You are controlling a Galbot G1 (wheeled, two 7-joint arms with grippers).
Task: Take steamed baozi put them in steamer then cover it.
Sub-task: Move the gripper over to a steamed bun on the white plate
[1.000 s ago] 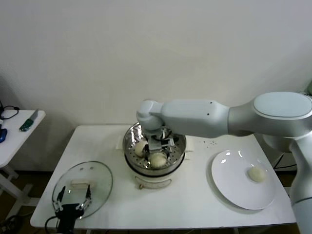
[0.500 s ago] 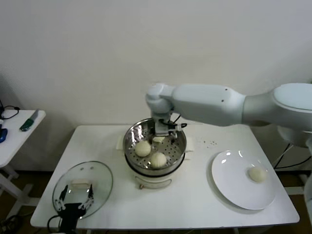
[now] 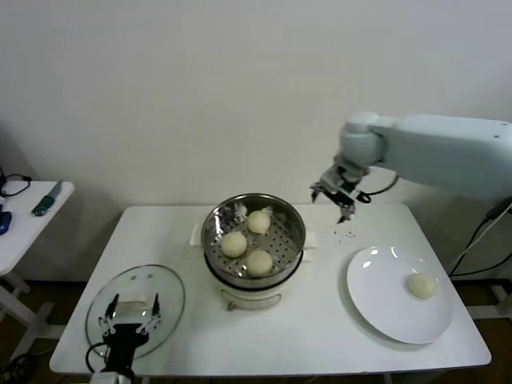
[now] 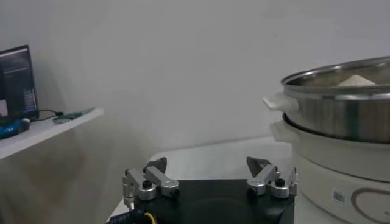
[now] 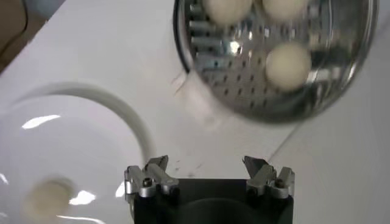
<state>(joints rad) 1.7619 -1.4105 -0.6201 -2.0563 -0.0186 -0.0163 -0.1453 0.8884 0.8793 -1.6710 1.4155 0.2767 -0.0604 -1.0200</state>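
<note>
head view: round shiny stainless-steel steamer (image 3: 214, 240) with perforated floor sits on a white electric pot base mid-table on the white table (image 3: 320, 328). three small round cream-white baozi lie inside it, apart from each other: one at the back (image 3: 258, 222), one at the left (image 3: 233, 243), one at the front (image 3: 258, 262). fourth baozi (image 3: 421, 286) is alone on the flat white round plate (image 3: 384, 308) at the right of the table, well apart from the steamer. right gripper (image 3: 339, 194) hangs in the air between steamer and plate, above the table's far edge, fingers spread, empty. left gripper (image 3: 128, 314) sits low at the near left, over the round glass lid (image 3: 164, 292) lying flat on the table, fingers spread, nothing held.

left wrist view: left gripper (image 4: 210, 178) fingers wide apart and empty, steamer wall and pot base (image 4: 341, 131) near by, the top of one bun (image 4: 356, 80) just peeking over the rim. a side table with clutter in the background.

right wrist view: right gripper (image 5: 209, 173) released, empty, looking down on the table between the plate rim (image 5: 116, 106) and the steamer (image 5: 244, 91). three buns in the basket, the last bun (image 5: 46, 196) blurry on the plate.

progress guess: three of four buns loaded, so most of the way. left to do: right arm fetches the last bun from the plate and drops it in the free spot, then the glass lid goes on the steamer, likely by the left arm since it is parked right over it.
</note>
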